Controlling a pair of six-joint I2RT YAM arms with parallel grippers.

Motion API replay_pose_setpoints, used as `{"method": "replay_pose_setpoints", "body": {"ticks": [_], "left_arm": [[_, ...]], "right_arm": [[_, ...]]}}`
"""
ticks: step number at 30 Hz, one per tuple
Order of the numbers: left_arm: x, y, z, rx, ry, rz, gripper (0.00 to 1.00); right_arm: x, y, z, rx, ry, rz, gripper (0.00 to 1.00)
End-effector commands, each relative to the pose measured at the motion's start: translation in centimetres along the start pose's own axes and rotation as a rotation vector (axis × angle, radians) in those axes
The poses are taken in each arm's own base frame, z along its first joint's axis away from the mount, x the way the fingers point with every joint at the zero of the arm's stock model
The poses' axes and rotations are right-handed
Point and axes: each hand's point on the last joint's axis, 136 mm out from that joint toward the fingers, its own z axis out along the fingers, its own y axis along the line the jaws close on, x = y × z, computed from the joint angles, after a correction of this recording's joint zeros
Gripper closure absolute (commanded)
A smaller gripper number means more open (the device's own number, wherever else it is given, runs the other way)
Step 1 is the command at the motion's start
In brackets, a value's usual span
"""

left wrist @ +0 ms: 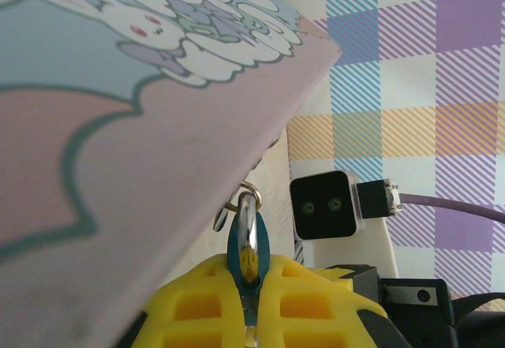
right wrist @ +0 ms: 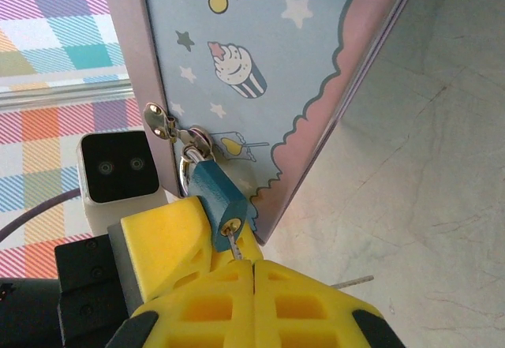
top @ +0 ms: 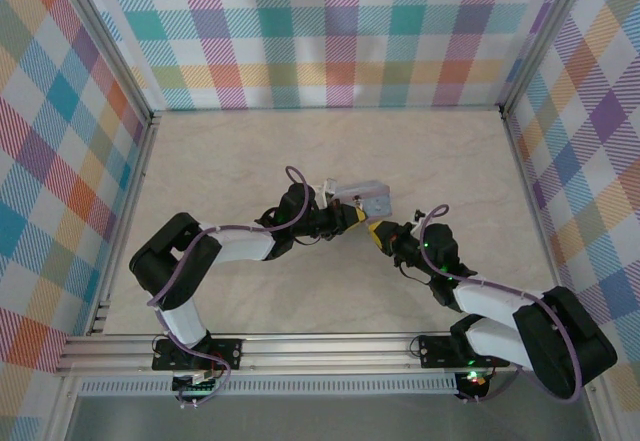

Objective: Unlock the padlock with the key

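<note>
**A:** Turning the key is the step in hand, I'd say. The blue padlock (right wrist: 217, 194) hangs by its shackle from the brass hasp (right wrist: 162, 121) on the edge of the pastel box (right wrist: 316, 72). The key (right wrist: 235, 245) has its blade in the keyhole at the lock's bottom end.

**B:** Is it fully in?

**A:** A short bit of blade shows between lock and fingers. Whether it is seated, I can't tell.

**B:** Who holds what?

**A:** The right gripper (right wrist: 252, 273) is pinched tight on the key, its yellow fingers meeting with no gap and the key's head hidden between them. The left gripper (left wrist: 251, 281) is clamped on the padlock body from both flat sides.

**B:** So what does the next move call for?

**A:** My judgement: roll the right wrist about the key's axis while the left braces the body, then draw the body off the shackle. The key could slip in the pads, or the lock could swing on the hasp.

**B:** And the arms?

**A:** From above, both reach to the middle of the table (top: 250, 161). The left arm (top: 240, 246) has its elbow out to the left and its forearm running rightward. The right arm (top: 490, 306) stretches up and leftward from its base. The grippers meet nose to nose just beside the box.
</note>
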Motion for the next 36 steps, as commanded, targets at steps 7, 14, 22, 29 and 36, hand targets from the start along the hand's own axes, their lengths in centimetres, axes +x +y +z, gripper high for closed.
{"method": "replay_pose_setpoints", "body": {"ticks": [7, 14, 22, 29, 36], "left_arm": [[2.9, -3.9, 0.2, 0.147, 0.106, 0.055, 1.00], [3.1, -4.1, 0.1, 0.159, 0.118, 0.058, 1.00], [4.9, -3.6, 0.7, 0.152, 0.185, 0.063, 1.00], [6.7, -2.3, 0.9, 0.109, 0.234, 0.073, 1.00], [7.3, -0.4, 0.9, 0.049, 0.224, 0.065, 1.00]], "right_arm": [[-1.5, 2.5, 1.1, -0.084, -0.068, -0.046, 1.00], [-1.5, 3.4, 2.1, -0.123, -0.047, -0.026, 1.00], [-1.6, 7.0, 2.4, -0.217, -0.047, -0.069, 1.00], [-0.7, 5.9, 2.1, -0.154, -0.021, -0.114, 1.00], [-0.1, 3.7, 2.2, -0.099, 0.008, -0.113, 1.00]]}}
